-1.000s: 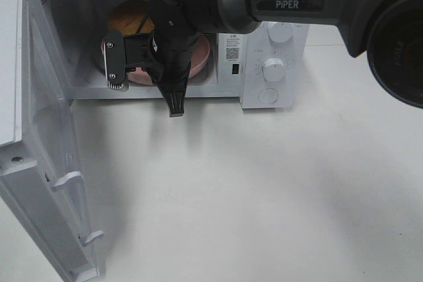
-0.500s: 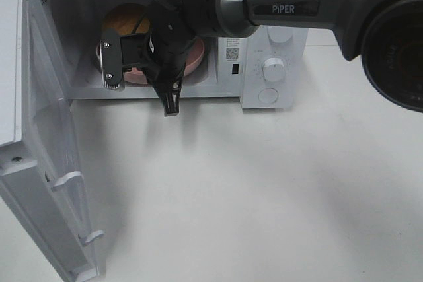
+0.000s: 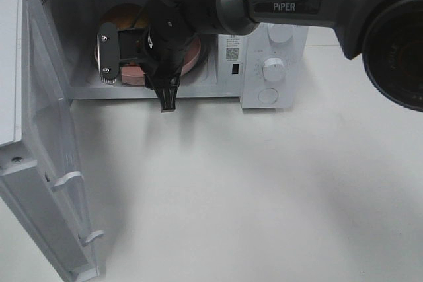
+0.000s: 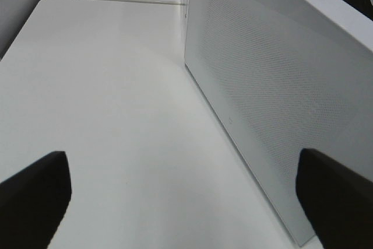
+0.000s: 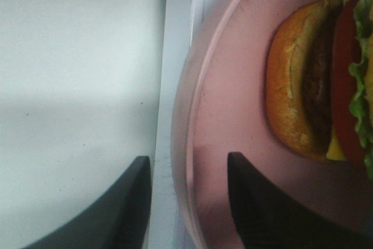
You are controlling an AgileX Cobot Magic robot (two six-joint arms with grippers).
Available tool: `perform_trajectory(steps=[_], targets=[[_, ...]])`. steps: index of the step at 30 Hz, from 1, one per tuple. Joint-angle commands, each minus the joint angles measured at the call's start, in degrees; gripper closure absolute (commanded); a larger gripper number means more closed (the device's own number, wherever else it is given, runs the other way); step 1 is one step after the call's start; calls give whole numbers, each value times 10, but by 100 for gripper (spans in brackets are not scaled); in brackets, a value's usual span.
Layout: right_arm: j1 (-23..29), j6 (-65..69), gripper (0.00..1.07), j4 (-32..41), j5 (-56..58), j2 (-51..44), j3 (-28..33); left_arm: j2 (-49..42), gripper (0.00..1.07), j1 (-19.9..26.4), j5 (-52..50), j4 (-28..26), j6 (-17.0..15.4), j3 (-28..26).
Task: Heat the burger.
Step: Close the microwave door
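Observation:
The burger (image 3: 125, 14) lies on a pink plate (image 3: 193, 54) inside the open microwave (image 3: 228, 94). My right gripper (image 3: 137, 77) reaches across into the microwave's mouth and is part open around the plate's near rim. In the right wrist view the two dark fingers (image 5: 256, 202) straddle the plate's rim (image 5: 189, 144). There the burger (image 5: 315, 80) sits on the plate (image 5: 233, 86) a little beyond the fingers, showing bun, patty, tomato and lettuce. The plate's rim lies over the microwave's white front lip (image 5: 175, 86). The left gripper (image 4: 186, 190) is open and empty over the white table.
The microwave door (image 3: 39, 137) hangs open at the left, swung out toward the front. The control panel with two knobs (image 3: 273, 69) is right of the cavity. A white perforated panel (image 4: 280, 103) stands beside the left gripper. The white table (image 3: 264, 196) stretches in front.
My right gripper has moved deeper into the microwave and slightly left, carrying the pink plate and the burger with it. The left arm's view has no earlier frame.

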Motion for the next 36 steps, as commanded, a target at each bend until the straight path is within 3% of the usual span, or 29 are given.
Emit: perform_trajectory(steps=[1,8,10,12,16,36], targets=[[0,3,58,11,12,-13,-1,-11,9,1,-2,-3,0,1],[0,13,51,11,32,-30,-1,-11,9,1,-2,-3,0,1],[0,27,42,14,33,-37,2,-11,9,1,-2,-3,0,1],[0,27,39,19,31,-41,5,-11,9,1,-2,-3,0,1],[0,21,34,26,0,-67,57,-11,9,1,-2,-3,0,1],[0,47,34,7,-66,-228,280,-11,9,1,-2,-3,0,1]])
